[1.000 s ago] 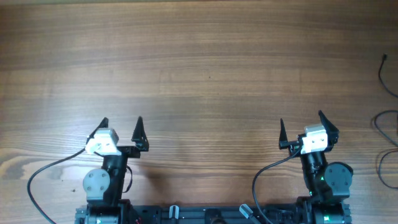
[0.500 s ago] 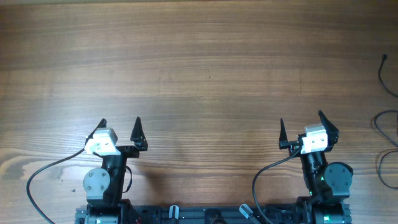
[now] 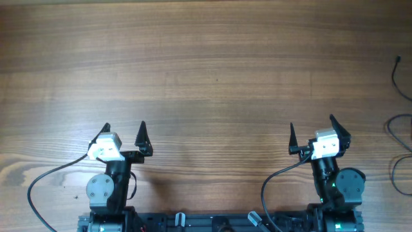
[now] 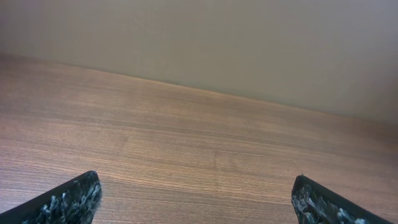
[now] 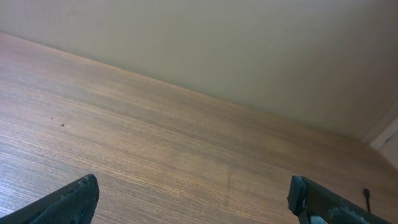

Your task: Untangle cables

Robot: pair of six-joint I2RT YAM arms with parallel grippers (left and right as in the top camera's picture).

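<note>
The cables [image 3: 400, 138] are thin dark strands lying loose at the table's far right edge in the overhead view, partly cut off by the frame. One plug end [image 5: 367, 196] shows at the right of the right wrist view. My left gripper [image 3: 123, 127] is open and empty near the front left. My right gripper [image 3: 310, 122] is open and empty near the front right, well left of the cables. In both wrist views the left jaws [image 4: 196, 196] and the right jaws [image 5: 194, 196] stand wide apart over bare wood.
The wooden table [image 3: 206, 71] spreads in front of both arms. Thicker black cables fixed to the arms [image 3: 45, 180] run along the front edge. A plain wall [image 4: 205, 37] stands beyond the table's far edge.
</note>
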